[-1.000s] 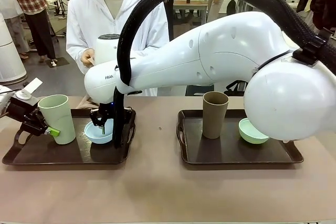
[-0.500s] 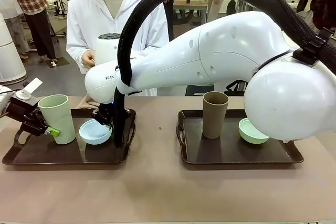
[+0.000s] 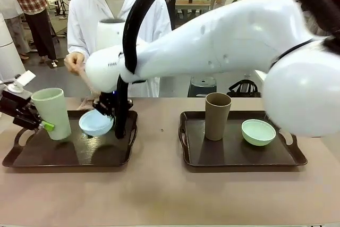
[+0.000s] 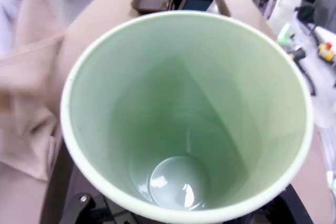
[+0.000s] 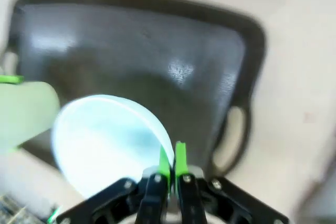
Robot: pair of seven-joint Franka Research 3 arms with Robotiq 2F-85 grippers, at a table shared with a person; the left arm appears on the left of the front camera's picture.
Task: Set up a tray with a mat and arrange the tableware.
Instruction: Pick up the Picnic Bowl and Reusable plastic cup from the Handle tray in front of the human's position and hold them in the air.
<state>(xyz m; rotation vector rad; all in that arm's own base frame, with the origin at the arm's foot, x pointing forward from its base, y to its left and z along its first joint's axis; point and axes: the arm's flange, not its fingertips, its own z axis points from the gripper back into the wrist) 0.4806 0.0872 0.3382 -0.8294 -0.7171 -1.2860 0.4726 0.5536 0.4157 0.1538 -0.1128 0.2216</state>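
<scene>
A white-coated person (image 3: pixel 90 19) stands behind the table (image 3: pixel 159 195), a stool (image 3: pixel 202 85) nearby.

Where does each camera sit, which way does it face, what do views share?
Front: between the arms, facing the person across the table; the right arm reaches over to the left tray.
Left wrist: looking into the pale green cup.
Right wrist: looking down past the right gripper, shut on the light blue bowl, at that tray.
Shared: front also shows cup and bowl.

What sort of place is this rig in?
Likely a robotics lab: a person in a white coat faces the table, two trays of tableware sit on it, and workbenches with other people stand behind.
</scene>
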